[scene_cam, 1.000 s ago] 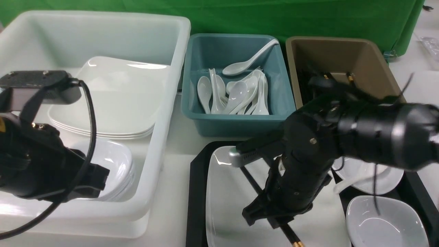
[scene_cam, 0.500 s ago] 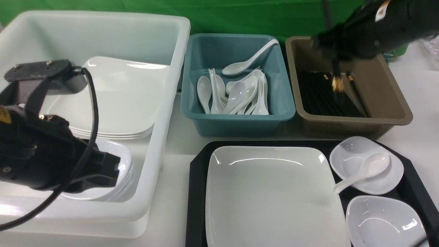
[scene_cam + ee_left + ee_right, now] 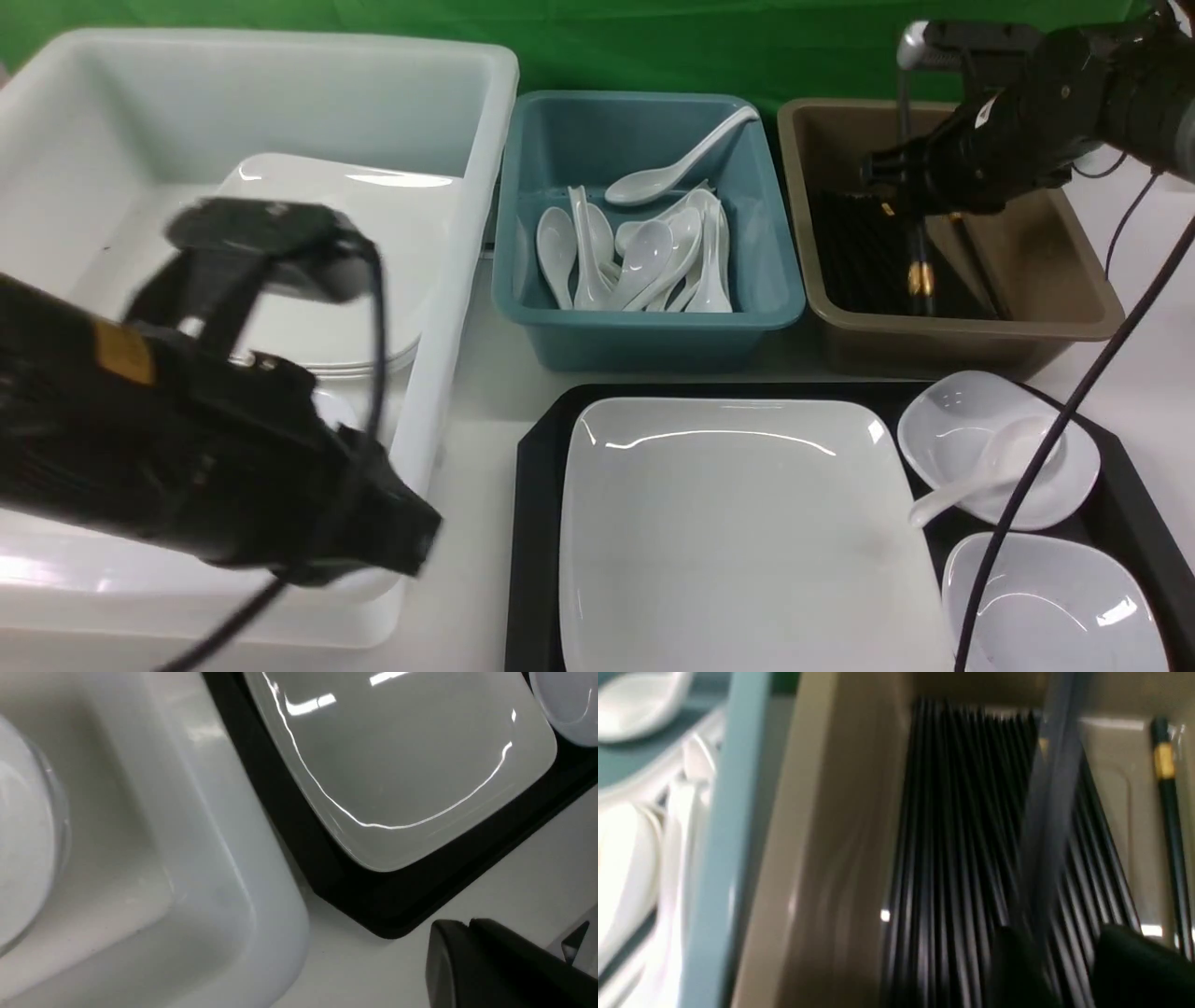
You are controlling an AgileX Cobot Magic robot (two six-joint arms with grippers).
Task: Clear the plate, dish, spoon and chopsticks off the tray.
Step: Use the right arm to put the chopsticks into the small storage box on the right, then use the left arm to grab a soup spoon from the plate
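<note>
Your right tool, jaws parted, over the brown bin; chopsticks run lengthwise, gold-banded ends toward you. Left tool closed.

Plate glossy white; tray matt (plastic).

The white desk bears a white tub on the left. A teal bin, brown bin and black tray sit beside it.

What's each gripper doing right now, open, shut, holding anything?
Left gripper: shut, nothing seen in it.
Right gripper: open above the brown bin, chopsticks blurred between its parted jaws.
</note>
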